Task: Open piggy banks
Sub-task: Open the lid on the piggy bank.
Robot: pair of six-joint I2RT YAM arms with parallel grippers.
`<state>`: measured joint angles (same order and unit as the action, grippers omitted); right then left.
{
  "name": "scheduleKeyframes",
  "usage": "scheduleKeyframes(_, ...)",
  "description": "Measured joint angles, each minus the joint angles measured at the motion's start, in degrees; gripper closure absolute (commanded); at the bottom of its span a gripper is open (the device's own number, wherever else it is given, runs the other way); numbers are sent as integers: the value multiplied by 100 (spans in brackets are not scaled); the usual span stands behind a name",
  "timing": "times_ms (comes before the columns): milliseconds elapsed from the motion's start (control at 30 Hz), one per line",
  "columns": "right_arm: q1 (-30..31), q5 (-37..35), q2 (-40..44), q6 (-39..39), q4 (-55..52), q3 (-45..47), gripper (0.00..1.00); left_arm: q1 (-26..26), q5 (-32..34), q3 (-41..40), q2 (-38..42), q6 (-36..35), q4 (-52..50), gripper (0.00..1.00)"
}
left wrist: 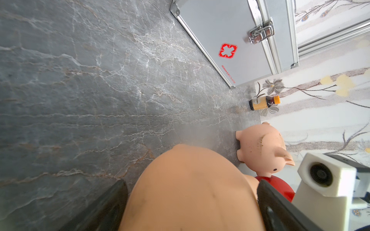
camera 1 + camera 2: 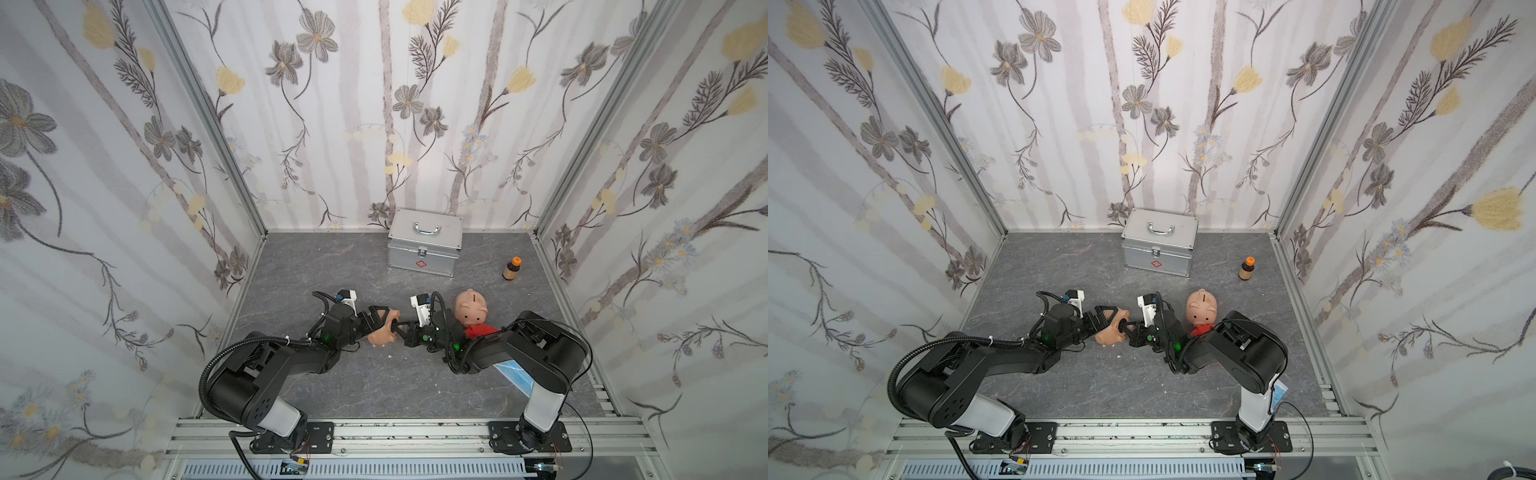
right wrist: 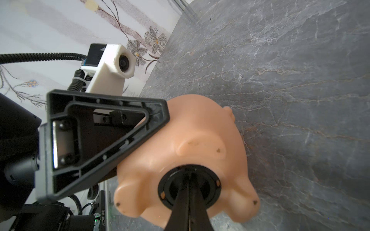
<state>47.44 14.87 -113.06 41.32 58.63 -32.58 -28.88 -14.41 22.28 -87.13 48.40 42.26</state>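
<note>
Now the left gripper [image 2: 379,324] hugs a pink pig [image 3: 200,140] in wide jaws, in front of the silver case [image 2: 424,249]. The right gripper [image 2: 398,326] is pressed together, tips on the black plug [image 3: 170,186]. A second pink pig [image 2: 470,306] and a red object [image 2: 480,331] sit close by.

This is a robot test cell in a lab, dressed to look homely. Aluminium frame posts [image 2: 210,120] box in three walls papered with floral wallpaper [image 2: 353,124], and the grey marble-look surface [image 2: 374,386] ends at a slotted aluminium rail [image 2: 415,428]. The left arm [image 2: 266,374] and right arm [image 2: 540,353] are bolted to that rail on black plates, with bare wires and a slotted cable duct [image 2: 395,471] below. A white camera mount [image 3: 112,66] sits on a wrist. The few props look staged: a silver case [image 2: 424,249] with a red cross, a small brown bottle [image 2: 512,269], a peach piggy bank [image 2: 379,336] between the arms and a second piggy bank [image 2: 471,306] near the bottle.
</note>
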Motion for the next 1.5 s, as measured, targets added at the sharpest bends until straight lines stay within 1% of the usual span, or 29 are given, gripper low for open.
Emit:
scheduleKeyframes(200, 28, -55, -20, -848, -142, -109, 100, 0, 57, 11, -11, 2, 0, 0)
scheduleKeyframes(367, 22, -37, -203, -1578, 337, -24, 100, 0, 120, 26, -48, -13, 42, 0)
scheduleKeyframes(467, 22, -39, -254, -2079, 752, 177, 100, -4, -13, 37, -57, -24, 35, 0)
scheduleKeyframes(533, 22, -42, -254, -2389, 791, 201, 100, -4, -59, 52, -63, -22, 13, 0)
scheduleKeyframes(633, 37, -103, -216, -2822, 518, 44, 100, -4, 20, 74, -87, -13, 15, 0)
scheduleKeyframes(767, 72, -227, -162, -3178, 361, 7, 100, -4, 72, 87, -105, -7, 22, 0)
scheduleKeyframes(933, 70, -210, -52, -3740, -186, -225, 100, -4, 142, 118, -142, -4, 39, 0)
scheduleKeyframes(1033, 52, -157, -52, -3965, -455, -382, 100, -4, 232, 120, -162, -4, 63, 0)
scheduleKeyframes(1333, 0, -33, -52, -4291, -588, -452, 100, 9, 245, 160, -162, -44, 4, 0)
scheduleKeyframes(1500, -24, 20, 11, -4516, -658, -420, 100, 52, 92, 212, -219, -85, -2, 0)
